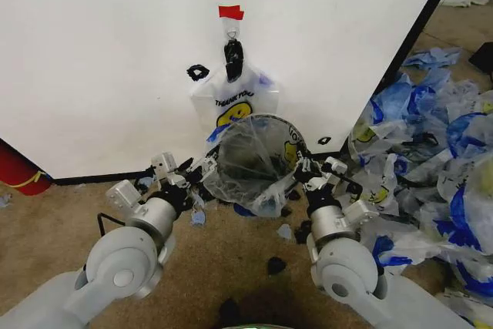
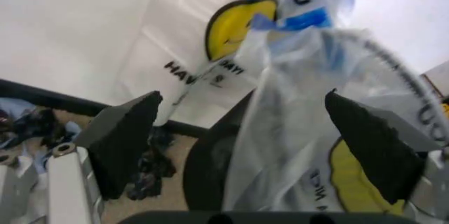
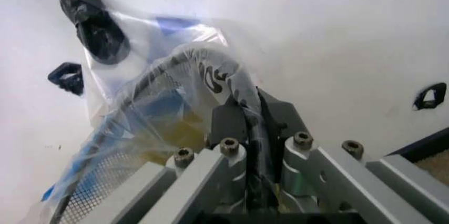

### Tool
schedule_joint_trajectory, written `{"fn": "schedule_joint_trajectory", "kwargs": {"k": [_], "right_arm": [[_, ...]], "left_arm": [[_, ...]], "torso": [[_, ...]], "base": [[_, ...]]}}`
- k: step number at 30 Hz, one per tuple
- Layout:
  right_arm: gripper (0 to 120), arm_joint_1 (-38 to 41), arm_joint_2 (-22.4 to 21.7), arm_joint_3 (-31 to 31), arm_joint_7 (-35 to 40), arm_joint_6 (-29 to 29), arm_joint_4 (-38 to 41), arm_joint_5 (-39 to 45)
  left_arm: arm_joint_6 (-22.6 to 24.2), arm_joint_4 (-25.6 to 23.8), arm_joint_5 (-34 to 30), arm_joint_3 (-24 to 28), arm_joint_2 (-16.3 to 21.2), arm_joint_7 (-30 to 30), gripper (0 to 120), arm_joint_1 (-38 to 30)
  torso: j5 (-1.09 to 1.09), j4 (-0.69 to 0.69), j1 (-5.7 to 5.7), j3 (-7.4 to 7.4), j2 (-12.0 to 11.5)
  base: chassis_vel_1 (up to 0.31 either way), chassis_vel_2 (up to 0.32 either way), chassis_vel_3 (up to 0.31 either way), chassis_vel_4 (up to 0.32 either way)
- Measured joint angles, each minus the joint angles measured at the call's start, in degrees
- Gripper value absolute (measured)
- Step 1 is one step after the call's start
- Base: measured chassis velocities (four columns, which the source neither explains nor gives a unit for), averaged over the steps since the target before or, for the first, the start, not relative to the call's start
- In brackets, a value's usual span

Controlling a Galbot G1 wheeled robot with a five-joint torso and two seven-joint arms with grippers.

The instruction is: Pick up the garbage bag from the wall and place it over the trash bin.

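Because the garbage bag (image 1: 254,163) is thin, limp and slippery, it wants pinching at its rim. It drapes the trash bin (image 1: 248,161) below the wall (image 1: 115,59). The right gripper (image 1: 306,169), at three o'clock, clamps film and rim; the left gripper (image 1: 199,171), at nine, gapes.

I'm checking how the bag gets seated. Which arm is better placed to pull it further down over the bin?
Probably the right: the right gripper is shut on the garbage bag at the trash bin rim. The left gripper is open around loose plastic.
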Motion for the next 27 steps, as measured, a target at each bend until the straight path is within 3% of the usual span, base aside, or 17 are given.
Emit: {"fn": "schedule_joint_trajectory", "kwargs": {"k": [5,9,16,27], "right_arm": [[1,0.07,-0.11,0.19,0.05,-0.06,0.04,0.1],[1,0.17,-0.11,0.23,0.09,-0.1,-0.25,0.1],[1,0.26,0.23,0.22,0.21,-0.22,-0.84,-0.02],[1,0.0,0.07,0.69,0.31,-0.24,-0.68,-0.16]], "left_arm": [[-0.15,0.45,0.28,0.16,-0.61,0.21,93,0.31],[-0.37,0.87,0.42,0.22,-0.8,0.39,84,0.3],[-0.99,2.25,1.23,0.57,-1.09,0.87,54,0.35],[-1.06,2.94,1.73,1.14,-1.82,0.94,16,0.55]], "torso": [[0.0,0.0,0.0,0.0,0.0],[0.0,0.0,0.0,0.0,0.0],[0.0,-0.01,0.0,0.01,0.0],[0.0,-0.01,0.0,0.0,0.0]], "base": [[0.0,0.0,0.0,0.0],[0.0,0.0,0.0,0.0],[0.0,0.0,0.0,0.0],[0.0,0.0,0.0,0.0]]}}
